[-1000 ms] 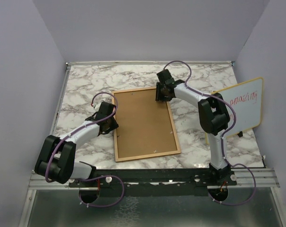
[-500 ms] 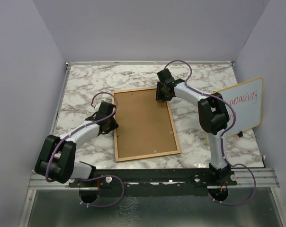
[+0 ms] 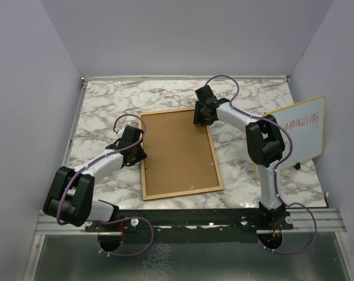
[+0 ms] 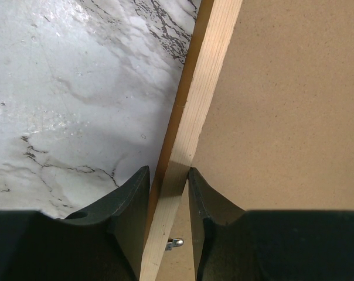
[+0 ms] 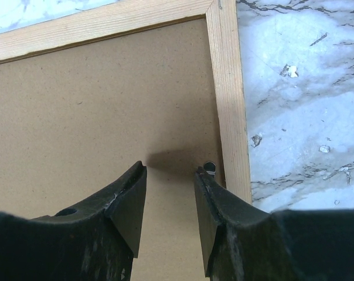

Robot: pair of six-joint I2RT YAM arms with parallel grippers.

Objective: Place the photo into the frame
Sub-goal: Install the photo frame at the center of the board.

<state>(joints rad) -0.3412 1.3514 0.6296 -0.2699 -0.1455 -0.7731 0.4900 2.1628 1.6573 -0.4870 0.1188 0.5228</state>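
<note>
The frame (image 3: 177, 152) lies back side up on the marble table, its brown board facing up inside a thin wooden rim (image 4: 203, 88). My left gripper (image 3: 140, 153) straddles the left rim; in the left wrist view the gripper (image 4: 168, 172) is part open around that strip of wood, one finger on each side. My right gripper (image 3: 199, 120) hovers low over the board near the frame's far right corner (image 5: 221, 12). In the right wrist view that gripper (image 5: 170, 167) is open with only bare board between its fingers, and its right fingertip touches a small metal tab (image 5: 209, 167). The photo is out of view.
A yellow-rimmed whiteboard (image 3: 300, 132) with red handwriting leans at the table's right edge, behind the right arm. Another small metal tab (image 4: 176, 243) sits on the board just inside the left rim. Purple walls close in the table (image 3: 106, 105) on three sides.
</note>
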